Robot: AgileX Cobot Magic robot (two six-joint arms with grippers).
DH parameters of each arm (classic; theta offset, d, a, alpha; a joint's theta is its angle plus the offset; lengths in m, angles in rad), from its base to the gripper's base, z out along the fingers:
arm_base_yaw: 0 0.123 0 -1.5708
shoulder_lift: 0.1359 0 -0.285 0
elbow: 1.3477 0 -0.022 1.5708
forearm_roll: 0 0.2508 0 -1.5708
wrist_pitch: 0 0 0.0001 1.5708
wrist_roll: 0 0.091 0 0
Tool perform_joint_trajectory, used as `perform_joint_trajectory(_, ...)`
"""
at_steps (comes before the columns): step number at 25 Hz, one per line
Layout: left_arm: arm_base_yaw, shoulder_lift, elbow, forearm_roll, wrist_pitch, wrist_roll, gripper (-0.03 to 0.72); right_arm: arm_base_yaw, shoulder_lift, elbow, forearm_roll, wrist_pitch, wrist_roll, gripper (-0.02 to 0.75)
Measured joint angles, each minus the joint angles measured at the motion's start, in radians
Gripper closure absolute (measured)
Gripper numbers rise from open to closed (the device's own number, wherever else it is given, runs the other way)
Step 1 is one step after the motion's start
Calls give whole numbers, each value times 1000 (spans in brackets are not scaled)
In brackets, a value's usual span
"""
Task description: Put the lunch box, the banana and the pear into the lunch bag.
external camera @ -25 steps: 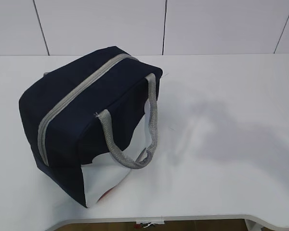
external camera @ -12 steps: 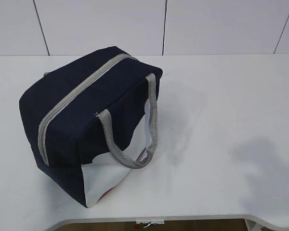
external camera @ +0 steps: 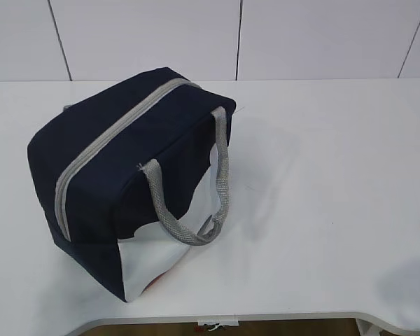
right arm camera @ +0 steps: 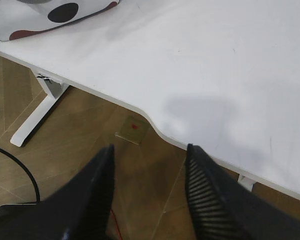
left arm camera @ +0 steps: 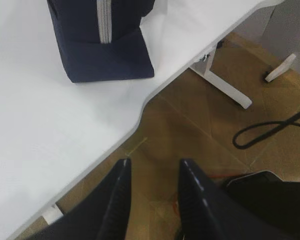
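Observation:
The navy lunch bag (external camera: 126,175) stands on the white table (external camera: 322,175) at the left, its grey zipper closed along the top and a grey handle hanging down its side. It also shows in the left wrist view (left arm camera: 100,40) at the top. The lunch box, banana and pear are out of view. My left gripper (left arm camera: 152,167) is open and empty, off the table's front edge above the floor. My right gripper (right arm camera: 150,152) is open and empty, also off the table's front edge. Neither gripper shows in the exterior view.
The table's curved front edge (left arm camera: 140,107) runs across both wrist views, with white table legs (left arm camera: 225,87) below. A black cable (left arm camera: 270,130) lies on the wooden floor. A white spotted corner of the bag (right arm camera: 55,15) shows at the right wrist view's top left.
The shadow on the table's right side has slid toward the front right corner and nearly left the exterior view. The bag has not moved.

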Motion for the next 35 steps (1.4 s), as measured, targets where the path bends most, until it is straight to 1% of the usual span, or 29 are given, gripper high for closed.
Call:
perform_joint_trajectory(3,0,-25,22,4,-96,5,444,0,-42,25,-1,-27,-5,355)
perform_joint_trajectory(5,0,-36,35,25,-130,6,444,0,-46,34,-11,-51,-6,355)
perform_joint_trajectory(12,0,-41,48,73,-136,-14,444,2,-46,45,-15,-74,-9,355)
perform_joint_trajectory(24,4,-49,48,79,-138,-19,444,2,-46,59,-12,-91,-9,355)
perform_joint_trajectory(26,33,-51,48,79,-138,-20,444,2,-46,59,-12,-91,-9,355)
perform_joint_trajectory(27,62,-51,48,79,-138,-20,444,2,-46,59,-12,-92,-9,355)
perform_joint_trajectory(32,247,-51,49,79,-138,-20,444,-5,-46,59,-12,-94,-9,355)
perform_joint_trajectory(35,343,-51,49,79,-138,-20,444,-55,-46,59,-12,-94,-9,356)
